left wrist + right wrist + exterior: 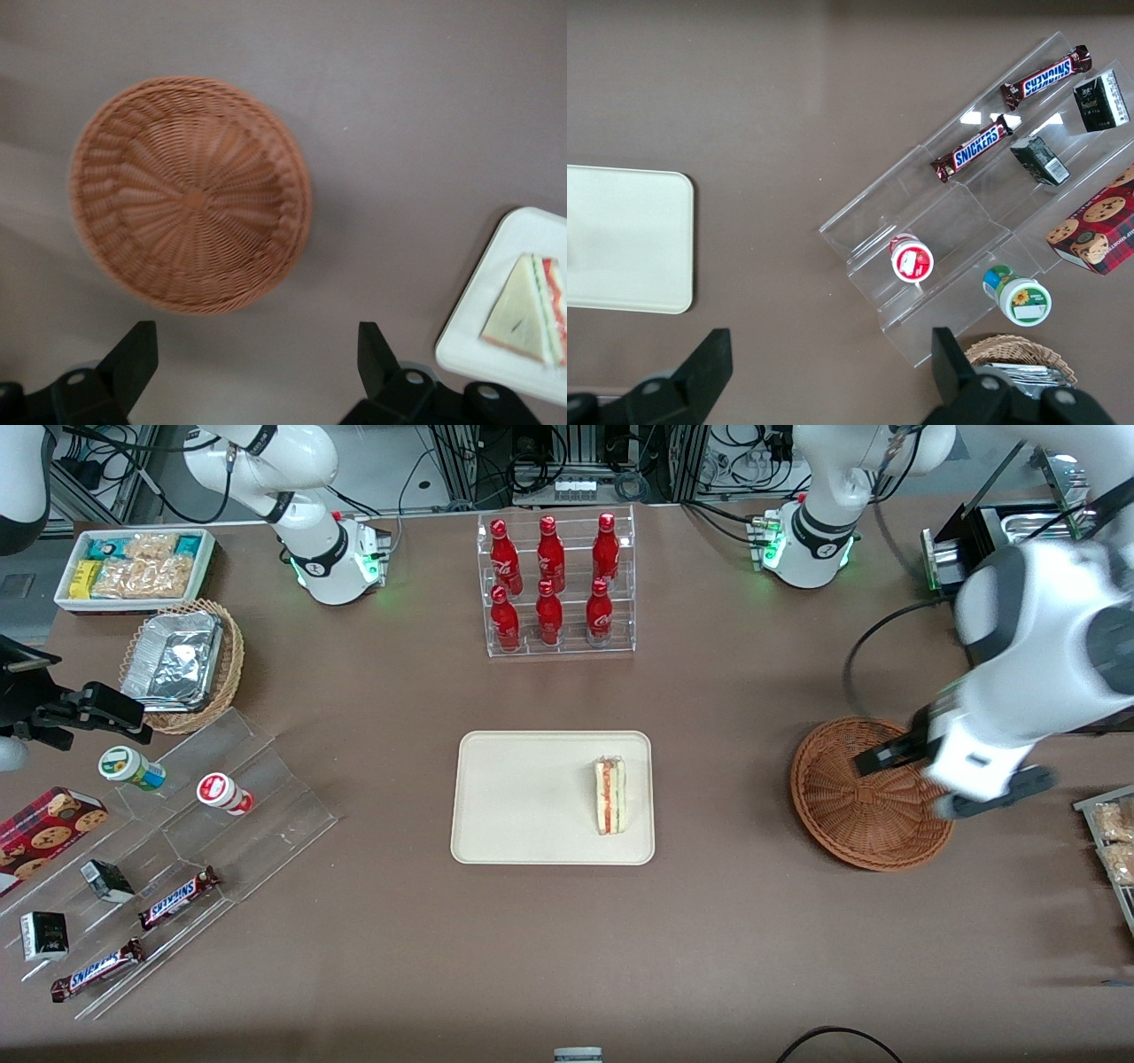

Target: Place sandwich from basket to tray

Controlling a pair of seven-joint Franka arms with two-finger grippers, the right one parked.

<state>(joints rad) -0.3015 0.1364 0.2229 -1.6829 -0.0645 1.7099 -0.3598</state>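
The sandwich [610,795], a pale wedge with red and green filling, lies on the cream tray [523,797], at the tray's end nearer the working arm. The round reddish-brown wicker basket [850,815] sits empty on the table toward the working arm's end. Above the basket's edge hovers the left arm's gripper [902,788], open with nothing between its fingers. In the left wrist view the basket [190,195] is seen from above, the gripper [257,354] has its jaws spread wide over bare table, and the sandwich [527,310] rests on a corner of the tray [496,359].
A clear rack of red bottles [554,584] stands farther from the front camera than the tray. Toward the parked arm's end are a clear stepped stand with snack bars and cups [177,841], a lighter basket with a foil container [182,664] and a white bin of snacks [133,567].
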